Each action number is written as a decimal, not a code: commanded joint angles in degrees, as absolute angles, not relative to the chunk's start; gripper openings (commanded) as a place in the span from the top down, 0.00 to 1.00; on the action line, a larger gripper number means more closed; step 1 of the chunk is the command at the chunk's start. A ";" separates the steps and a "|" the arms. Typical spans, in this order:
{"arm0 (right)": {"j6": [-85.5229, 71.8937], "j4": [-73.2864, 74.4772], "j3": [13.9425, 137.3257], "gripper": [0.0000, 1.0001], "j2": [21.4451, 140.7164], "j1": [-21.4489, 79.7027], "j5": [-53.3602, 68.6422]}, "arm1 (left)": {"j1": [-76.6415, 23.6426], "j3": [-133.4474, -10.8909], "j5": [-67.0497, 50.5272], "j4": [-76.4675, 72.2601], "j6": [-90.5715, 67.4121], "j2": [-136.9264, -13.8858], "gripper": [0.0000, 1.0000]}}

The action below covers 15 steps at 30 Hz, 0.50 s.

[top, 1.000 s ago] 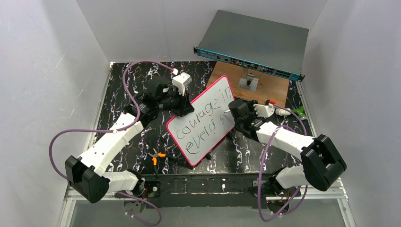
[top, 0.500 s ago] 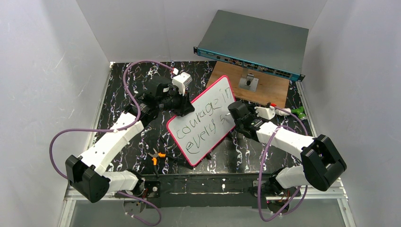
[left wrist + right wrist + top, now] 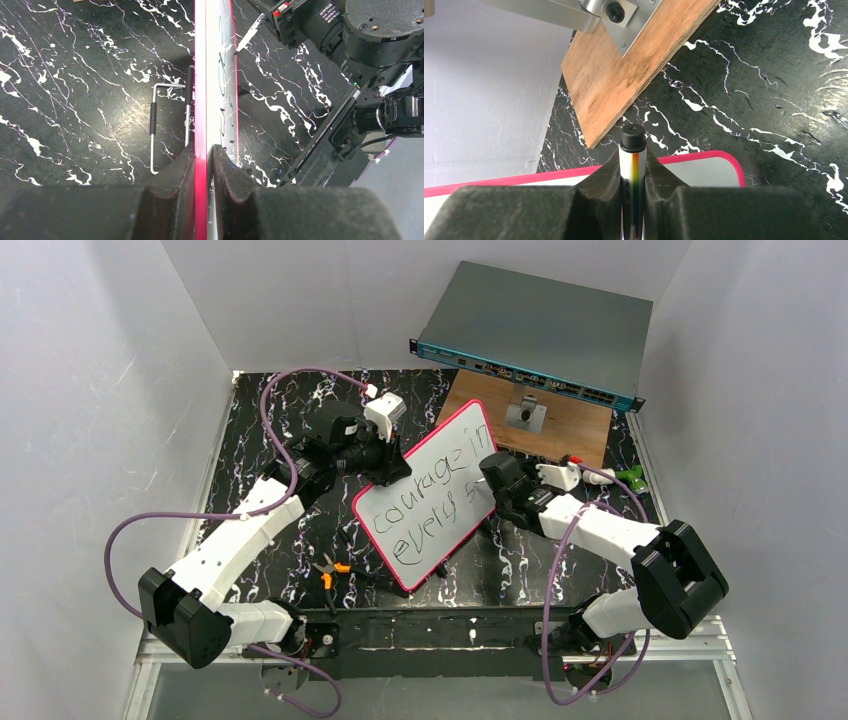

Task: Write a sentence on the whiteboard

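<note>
- The whiteboard (image 3: 428, 495), pink-red framed, stands tilted near the middle of the black marble-patterned tabletop (image 3: 260, 435), its long side running from near-left to far-right in the overhead view.
- The sentence (image 3: 425, 508) runs across it in two slanted lines of black marker: "courage in" above, "every" below, with the first strokes of a further word (too small to read) at the right end of the lower line.
- The left gripper (image 3: 202, 150) has its two fingers pinched tight on the board's upper-left edge, one finger on each face; its wrist camera sees the board edge-on.
- The right gripper (image 3: 632, 157) is clamped on a marker (image 3: 632, 150) with a black end and a rainbow stripe; the tip is just off the writing face near the end of the lower line.
- A bent wire stand (image 3: 154, 117) lies behind the board.
- Orange-handled pliers (image 3: 331, 570) lie near the board's near corner.
- A wooden panel (image 3: 570, 435) and a grey-teal network switch (image 3: 545, 325) sit at the far right.
</note>
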<state>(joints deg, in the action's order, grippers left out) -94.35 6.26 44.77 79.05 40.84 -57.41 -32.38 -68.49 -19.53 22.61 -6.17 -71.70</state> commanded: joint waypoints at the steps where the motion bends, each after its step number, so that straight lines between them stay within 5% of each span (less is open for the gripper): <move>1: -95.02 6.16 47.36 0.99 79.58 40.58 -59.20 | -32.30 -69.41 -17.15 22.38 -2.86 -71.47 1.00; 15: -94.89 5.89 48.28 0.99 80.81 40.60 -58.45 | -32.27 -69.58 -17.31 22.01 -2.99 -71.82 1.00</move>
<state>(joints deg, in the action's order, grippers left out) -94.32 6.26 45.58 80.12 40.84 -56.77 -32.38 -68.49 -19.53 22.37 -6.17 -71.83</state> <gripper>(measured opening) 0.203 0.130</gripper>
